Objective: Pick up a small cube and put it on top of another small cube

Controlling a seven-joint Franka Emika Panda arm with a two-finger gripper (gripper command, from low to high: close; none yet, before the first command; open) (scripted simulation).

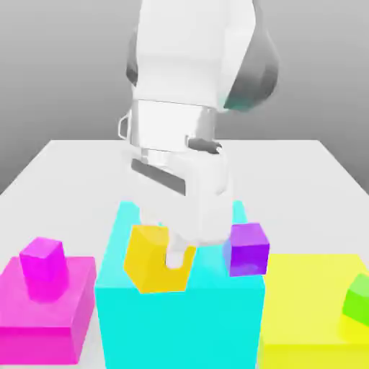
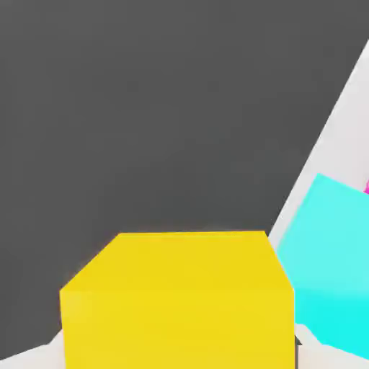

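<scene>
In the lower middle of the exterior view, the gripper [image 1: 175,258] has its jaws closed on the small cube [image 1: 150,259], held tilted over the big cyan block [image 1: 180,310]. A purple cube [image 1: 246,249] sits on that block's right edge. At lower left a magenta cube [image 1: 42,267] rests on a magenta block [image 1: 45,321]; at lower right a green cube [image 1: 357,299] lies on the yellow block [image 1: 310,310]. The white surface [image 1: 65,162] carries them all.

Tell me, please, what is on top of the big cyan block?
Above the cyan block, the small yellow-orange cube hangs tilted, gripped by the shut pincer. A small purple cube appears near its front right corner. The arm covers the far part of its top.
</scene>
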